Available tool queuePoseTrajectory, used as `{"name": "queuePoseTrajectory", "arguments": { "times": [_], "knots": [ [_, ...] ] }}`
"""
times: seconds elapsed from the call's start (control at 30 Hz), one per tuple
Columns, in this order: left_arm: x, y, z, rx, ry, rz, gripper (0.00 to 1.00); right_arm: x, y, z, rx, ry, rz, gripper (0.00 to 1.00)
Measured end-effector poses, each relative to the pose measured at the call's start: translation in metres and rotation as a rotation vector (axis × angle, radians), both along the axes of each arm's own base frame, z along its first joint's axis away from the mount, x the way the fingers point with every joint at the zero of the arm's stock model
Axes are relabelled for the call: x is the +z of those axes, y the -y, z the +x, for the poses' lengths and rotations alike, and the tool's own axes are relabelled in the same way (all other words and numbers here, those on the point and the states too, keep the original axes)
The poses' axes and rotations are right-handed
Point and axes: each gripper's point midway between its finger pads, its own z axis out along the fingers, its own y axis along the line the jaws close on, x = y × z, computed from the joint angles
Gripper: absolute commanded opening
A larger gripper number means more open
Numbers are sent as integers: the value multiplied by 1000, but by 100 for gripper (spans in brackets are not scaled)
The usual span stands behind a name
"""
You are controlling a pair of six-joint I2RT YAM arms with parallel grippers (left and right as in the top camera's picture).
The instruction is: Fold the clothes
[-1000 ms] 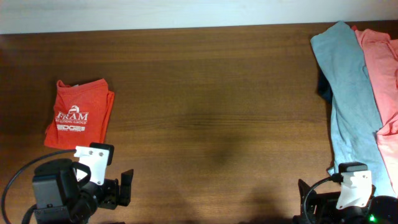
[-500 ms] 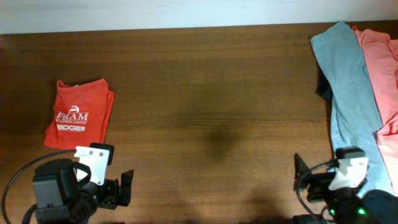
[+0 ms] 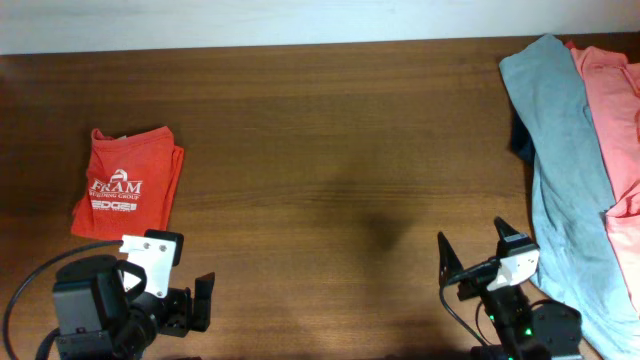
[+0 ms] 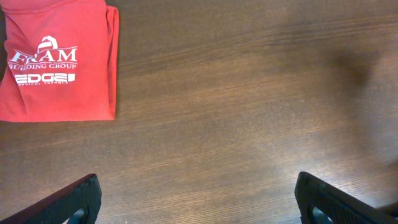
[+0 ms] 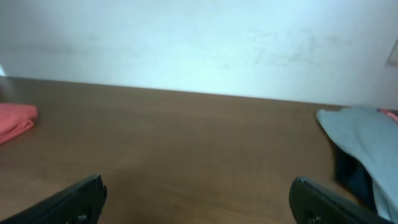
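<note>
A folded orange-red T-shirt (image 3: 128, 182) with white print lies at the table's left, also seen in the left wrist view (image 4: 59, 59) at top left. My left gripper (image 3: 165, 295) sits below it near the front edge, open and empty (image 4: 198, 190) over bare wood. An unfolded grey T-shirt (image 3: 565, 160) and a salmon-pink one (image 3: 615, 110) lie overlapped at the right edge. My right gripper (image 3: 478, 250) hovers left of the grey shirt, open and empty (image 5: 198, 190). The right wrist view shows the grey shirt (image 5: 364, 134) at right and the orange-red shirt (image 5: 15, 118) far left.
A dark blue cloth (image 3: 520, 145) peeks out from under the grey shirt's left edge, also in the right wrist view (image 5: 354, 174). The brown wooden table (image 3: 340, 150) ends at a white wall (image 5: 199, 43) at the back.
My right arm has come out from the bottom right corner and moved left, its open fingers now showing beside the grey shirt. The left arm and all the shirts stayed put.
</note>
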Motion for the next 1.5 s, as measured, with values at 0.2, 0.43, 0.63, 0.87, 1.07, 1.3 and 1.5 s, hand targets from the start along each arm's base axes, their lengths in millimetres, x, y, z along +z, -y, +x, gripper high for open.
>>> {"name": "queuePoseTrajectory", "arguments": {
  "times": [0.2, 0.43, 0.63, 0.87, 1.07, 1.3, 1.5],
  "knots": [
    [0, 0, 0, 0, 1, 0, 99, -14, -1, 22, 0, 132, 1, 99],
    [0, 0, 0, 0, 0, 0, 99, -56, -2, 28, 2, 51, -1, 99],
    [0, 0, 0, 0, 0, 0, 99, -56, -2, 28, 3, 51, -1, 98],
    [0, 0, 0, 0, 0, 0, 99, -56, -2, 28, 3, 51, -1, 99],
    [0, 0, 0, 0, 0, 0, 99, -56, -2, 28, 3, 51, -2, 99],
    [0, 0, 0, 0, 0, 0, 99, -56, -2, 28, 3, 51, -2, 99],
    [0, 0, 0, 0, 0, 0, 99, -56, -2, 28, 3, 51, -2, 99]
  ]
}}
